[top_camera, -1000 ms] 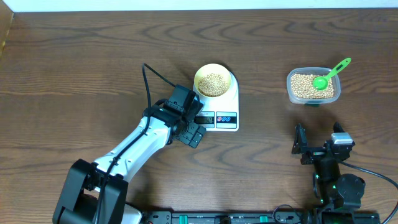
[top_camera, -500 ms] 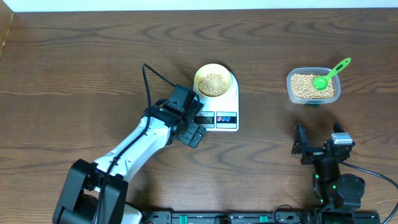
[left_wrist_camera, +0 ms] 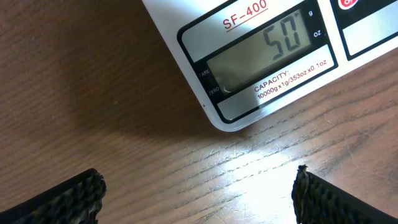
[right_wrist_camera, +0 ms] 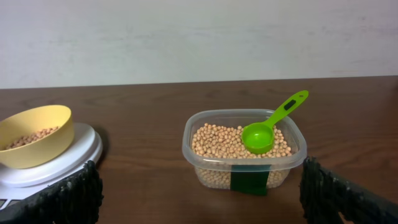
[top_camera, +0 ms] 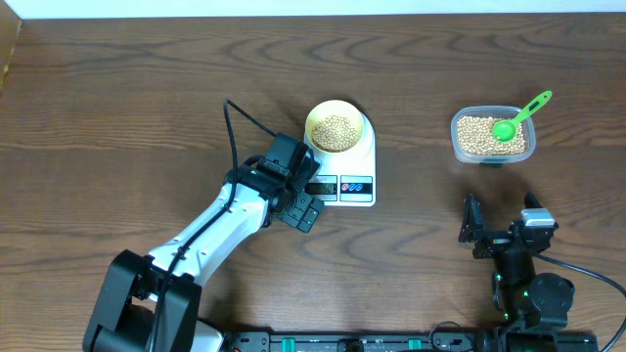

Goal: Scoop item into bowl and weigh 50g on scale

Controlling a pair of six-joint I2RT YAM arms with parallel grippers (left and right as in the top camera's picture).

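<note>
The soybeans (top_camera: 338, 129) are small, hard and light and roll freely (no pinching them singly). They are best moved with the green scoop (top_camera: 509, 125), held by its stiff handle, which points away and rightward over the clear tub (top_camera: 454, 132). A heap sits in the yellow bowl (top_camera: 313, 125) on the scale (top_camera: 366, 158), whose display (left_wrist_camera: 273, 50) reads 50. The left gripper (left_wrist_camera: 199, 202) hovers wide and empty before the display. The right gripper (right_wrist_camera: 199, 199) is wide and empty near the tub.
</note>
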